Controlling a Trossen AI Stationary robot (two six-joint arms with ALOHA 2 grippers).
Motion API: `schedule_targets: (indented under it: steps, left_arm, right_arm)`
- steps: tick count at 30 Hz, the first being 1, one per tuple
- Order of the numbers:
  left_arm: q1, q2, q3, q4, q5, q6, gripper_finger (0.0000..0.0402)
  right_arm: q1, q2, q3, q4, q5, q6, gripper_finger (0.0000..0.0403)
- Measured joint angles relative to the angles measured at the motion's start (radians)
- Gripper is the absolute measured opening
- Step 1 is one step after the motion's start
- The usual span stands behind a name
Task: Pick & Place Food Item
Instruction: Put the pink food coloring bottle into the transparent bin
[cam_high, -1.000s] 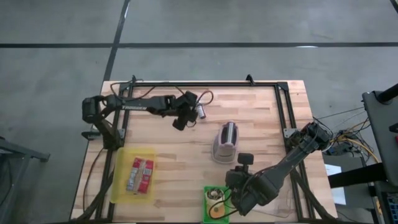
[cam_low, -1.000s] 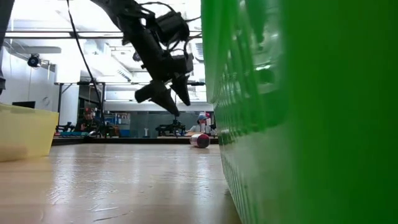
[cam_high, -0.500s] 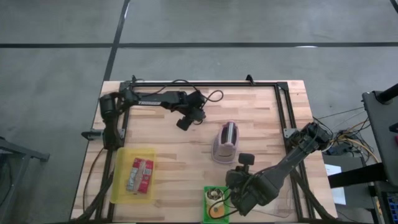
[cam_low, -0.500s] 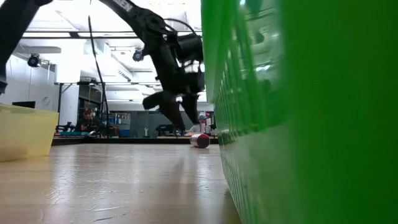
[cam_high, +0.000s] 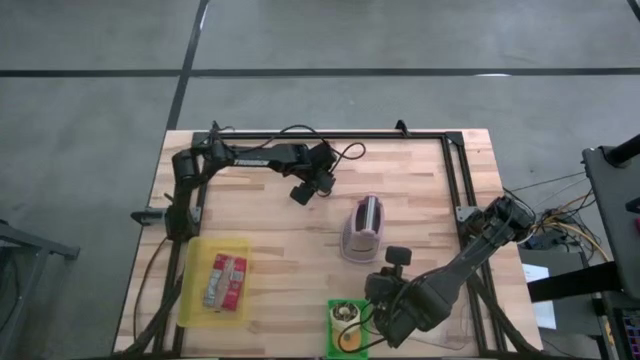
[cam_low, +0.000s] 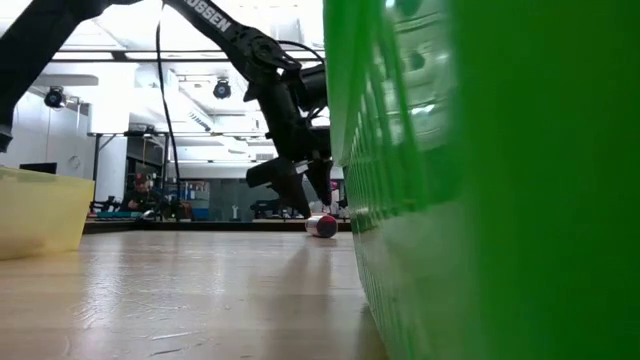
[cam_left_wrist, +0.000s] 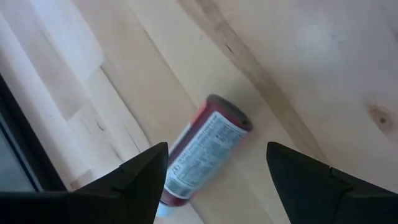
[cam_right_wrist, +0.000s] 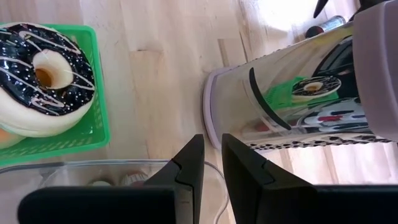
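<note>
One can (cam_left_wrist: 205, 149) is seen at frame centre between the parted jaws of the left gripper (cam_left_wrist: 214, 171). One doughnut (cam_right_wrist: 40, 78) is seen upper left; the right gripper (cam_right_wrist: 212, 163) is nearly closed, empty.

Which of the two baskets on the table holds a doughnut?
The green basket near the right end effector; the yellow basket holds red packets instead.

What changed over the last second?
The left gripper swung right along the table's far side and dropped to hover over the lying can, jaws open, nothing gripped yet. The right gripper stayed by the green basket, jaws nearly shut; the toaster, yellow bin and can did not move.
</note>
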Motion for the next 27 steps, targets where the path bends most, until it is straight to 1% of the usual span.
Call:
schedule_targets:
  steps: [9, 17, 23, 25, 27]
  left_arm:
    - [0.022, 0.045, 0.022, -0.015, -0.002, 0.007, 0.0273]
    - [0.030, 0.094, 0.049, -0.013, -0.043, 0.022, 0.0273]
    - [0.034, 0.098, 0.068, -0.021, -0.050, 0.004, 0.0272]
    - [0.034, 0.098, 0.068, -0.033, -0.051, -0.009, 0.0267]
    - [0.034, 0.098, 0.069, -0.046, -0.057, -0.013, 0.0253]
  right_arm:
    - [0.000, -0.011, 0.000, -0.002, 0.000, -0.002, 0.0052]
    - [0.000, -0.012, 0.000, -0.001, 0.000, 0.001, 0.0052]
    - [0.000, -0.013, 0.000, 0.001, 0.001, 0.001, 0.0052]
    - [0.000, -0.013, 0.000, 0.002, 0.001, 0.001, 0.0052]
    - [0.000, -0.013, 0.000, 0.002, 0.005, 0.001, 0.0052]
